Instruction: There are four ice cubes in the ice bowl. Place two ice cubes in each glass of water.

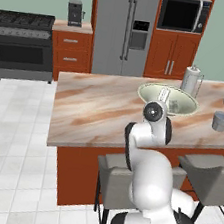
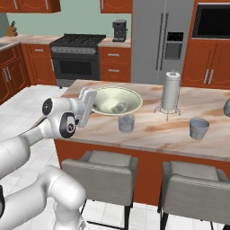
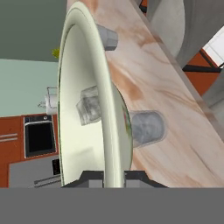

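The wide, shallow cream-green bowl (image 2: 130, 99) was seen on the marbled brown island counter (image 1: 94, 111), with pale translucent ice cubes (image 3: 89, 107) clustered inside it. The dark two-finger gripper (image 3: 114, 177) was found narrowed at the bowl's near rim, a finger on either side of the rim (image 3: 111, 144) in the hand view; a firm pinch could not be confirmed. One short clear grey-blue tumbler (image 2: 126, 122) was placed just beside the bowl, the other (image 2: 199, 128) well apart, near a white-silver paper-towel holder (image 2: 171, 91).
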